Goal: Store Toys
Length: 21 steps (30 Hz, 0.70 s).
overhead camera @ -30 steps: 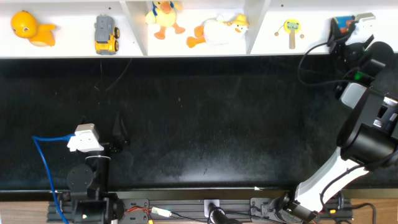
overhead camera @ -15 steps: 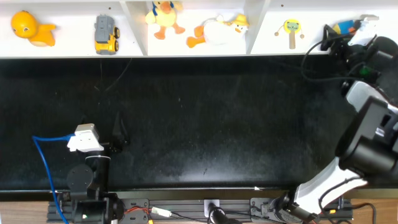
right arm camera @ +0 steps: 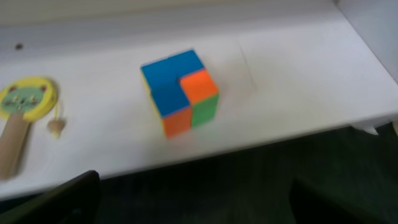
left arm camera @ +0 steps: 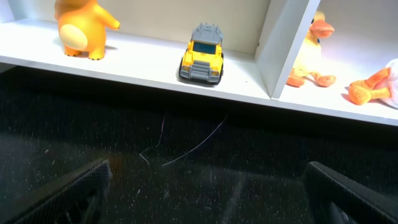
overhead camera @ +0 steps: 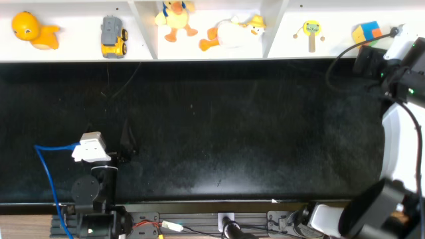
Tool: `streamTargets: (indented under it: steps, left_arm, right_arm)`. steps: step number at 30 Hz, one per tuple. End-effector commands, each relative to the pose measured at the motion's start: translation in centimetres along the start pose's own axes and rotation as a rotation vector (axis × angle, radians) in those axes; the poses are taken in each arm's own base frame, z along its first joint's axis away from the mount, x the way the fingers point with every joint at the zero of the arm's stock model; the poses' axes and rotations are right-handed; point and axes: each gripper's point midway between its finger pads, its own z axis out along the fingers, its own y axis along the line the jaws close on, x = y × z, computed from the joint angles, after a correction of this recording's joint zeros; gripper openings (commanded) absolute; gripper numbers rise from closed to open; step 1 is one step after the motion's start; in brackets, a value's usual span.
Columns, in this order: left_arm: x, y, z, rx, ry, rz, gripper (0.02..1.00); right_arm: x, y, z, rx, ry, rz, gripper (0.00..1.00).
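A multicoloured cube [overhead camera: 366, 31] [right arm camera: 180, 90] sits on the white shelf [overhead camera: 332, 52] in the far right compartment, beside a yellow rattle drum [overhead camera: 311, 31] [right arm camera: 23, 109]. My right gripper [overhead camera: 368, 60] [right arm camera: 193, 208] hangs just in front of the shelf edge below the cube, open and holding nothing. Other toys stand on the shelf: an orange duck [overhead camera: 33, 30] [left arm camera: 84, 28], a yellow truck [overhead camera: 113, 36] [left arm camera: 202, 53], a yellow plush duck [overhead camera: 175, 16] [left arm camera: 310, 53] and a white plush duck [overhead camera: 232, 32]. My left gripper [overhead camera: 126, 136] [left arm camera: 205, 202] rests low over the black mat at the near left, open.
The black mat [overhead camera: 232, 133] covers the table between the arms and the shelf. White dividers [overhead camera: 147, 26] [left arm camera: 280, 46] split the shelf into compartments. A blue cable [overhead camera: 46, 166] loops by the left arm's base.
The right gripper has drawn back from the shelf and swung right, away from the cube, which now stands uncovered on the shelf. The left arm has not moved.
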Motion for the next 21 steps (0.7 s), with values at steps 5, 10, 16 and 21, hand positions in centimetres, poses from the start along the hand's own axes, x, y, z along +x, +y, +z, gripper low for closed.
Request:
streamTargets:
  steps: [5, 10, 16, 21]
  left_arm:
    - [0.1, -0.3, 0.0, 0.016, -0.005, 0.011, 0.998]
    - [0.1, -0.3, 0.0, 0.016, -0.005, 0.011, 0.998]
    - [0.1, -0.3, 0.0, 0.016, -0.005, 0.011, 0.996]
    - [0.1, -0.3, 0.0, 0.016, -0.005, 0.011, 0.998]
  right_arm:
    - [0.6, 4.0, -7.5, -0.039, 0.043, -0.081, 0.993]
    - [1.8, 8.7, -12.0, -0.171, 0.054, -0.171, 0.996]
    - [2.5, 15.1, -17.8, -0.472, -0.014, -0.242, 0.996]
    - [3.2, 18.6, -22.6, -0.675, -0.071, -0.268, 0.993]
